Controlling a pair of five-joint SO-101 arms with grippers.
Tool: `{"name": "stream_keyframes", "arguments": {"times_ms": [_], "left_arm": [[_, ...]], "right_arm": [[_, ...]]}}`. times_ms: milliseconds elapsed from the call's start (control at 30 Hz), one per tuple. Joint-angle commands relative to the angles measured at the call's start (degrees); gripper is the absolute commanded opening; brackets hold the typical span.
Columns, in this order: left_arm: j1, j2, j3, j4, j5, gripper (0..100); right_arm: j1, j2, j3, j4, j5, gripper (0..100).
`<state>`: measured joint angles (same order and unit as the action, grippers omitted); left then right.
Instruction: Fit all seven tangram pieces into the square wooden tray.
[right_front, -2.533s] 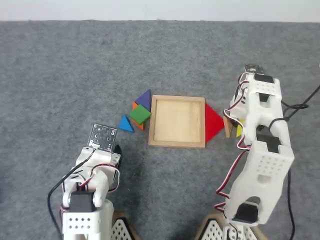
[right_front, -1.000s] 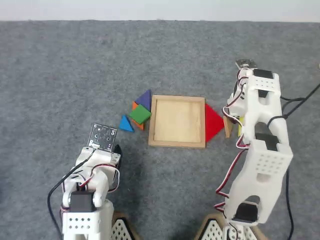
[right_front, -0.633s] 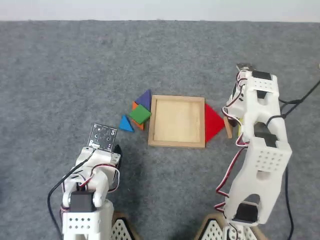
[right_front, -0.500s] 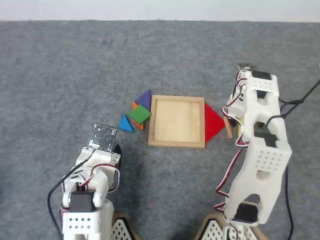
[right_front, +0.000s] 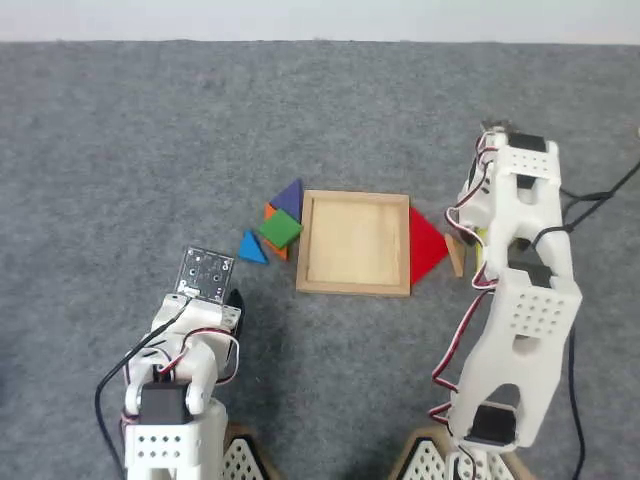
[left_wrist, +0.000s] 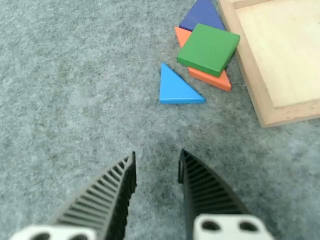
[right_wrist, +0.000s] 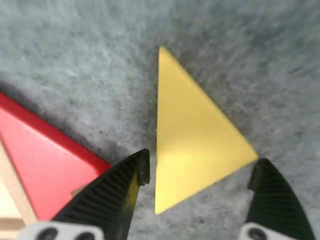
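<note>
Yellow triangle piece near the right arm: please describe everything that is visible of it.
The flat yellow triangular tangram piece looks like smooth painted wood, with sharp corners. It lies flat on the grey felt-like table cover, apart from the large red triangular piece. The right arm's open tool straddles it, one finger on each side; whether they touch it cannot be told.

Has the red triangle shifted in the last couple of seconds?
No. The red triangle lies where it was in the high view, its long edge against the right wall of the wooden tray.
</note>
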<state>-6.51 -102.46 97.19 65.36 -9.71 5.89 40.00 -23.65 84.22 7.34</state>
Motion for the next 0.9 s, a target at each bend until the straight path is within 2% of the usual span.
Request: {"name": "stream_keyframes", "arguments": {"times_ms": [0,567,733,867], "left_arm": [[-0.4,-1.0,-0.7,0.2,0.5,14],[-0.4,-1.0,-0.7,0.2,0.5,14],[-0.4,-1.0,-0.7,0.2,0.5,14],[-0.4,-1.0,-0.7,0.2,0.5,14]], "right_arm": [[0.6,-0.8,-4.8,1.5,2.9,38.8],[-0.7,6.1,-5.0,-1.5,3.3,39.3],[-0.8,6.0,-5.0,-2.8,3.6,32.5],[-0.9,6.0,-5.0,-2.8,4.7,30.9]]}}
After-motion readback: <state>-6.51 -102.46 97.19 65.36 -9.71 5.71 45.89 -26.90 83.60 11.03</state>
